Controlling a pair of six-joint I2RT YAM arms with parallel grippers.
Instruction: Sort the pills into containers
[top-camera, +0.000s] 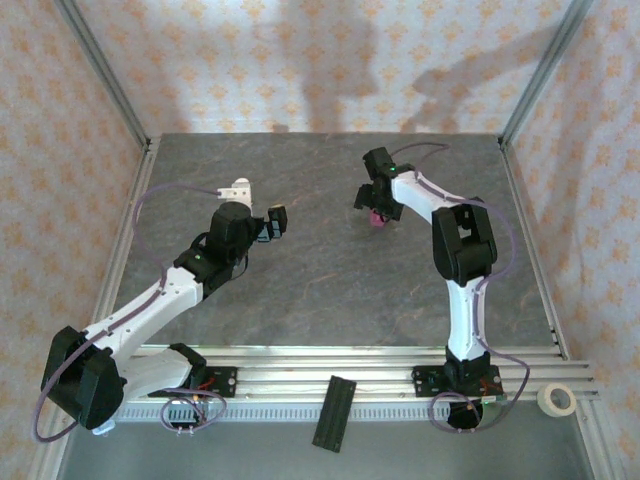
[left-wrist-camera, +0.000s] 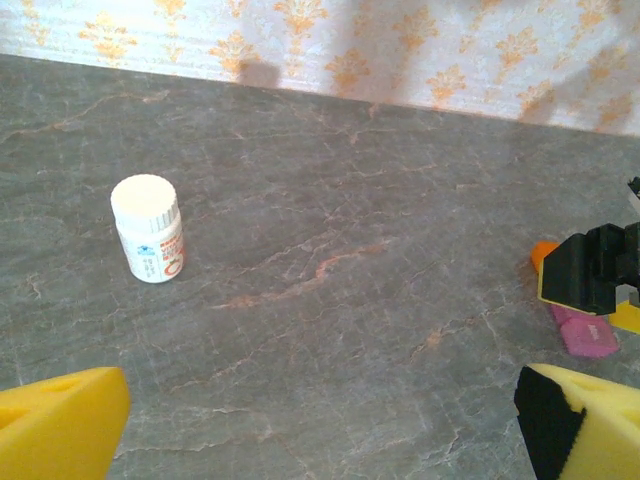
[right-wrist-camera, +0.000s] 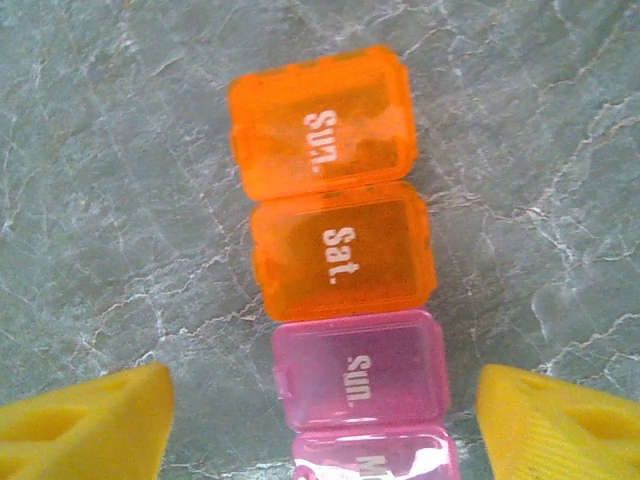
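Bottle (left-wrist-camera: 148, 228) left on table (top-camera: 300, 290), containers (right-wrist-camera: 340, 260) right, beneath right claw (right-wrist-camera: 325, 420).

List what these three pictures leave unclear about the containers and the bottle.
- Right wrist view: the bottom edge cuts off the last pink lid of the containers.
- Left wrist view: bottle label too small to read.
- Top view: right tool covers most of the containers.

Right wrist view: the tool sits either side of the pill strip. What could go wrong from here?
1. Every lid showing on the pill strip looks shut; closing the open right tool on the pink compartment may only clamp it.
2. The strip lies loose on the table; uneven contact could twist it.
3. The white bottle stands upright; the open left tool could tip it.
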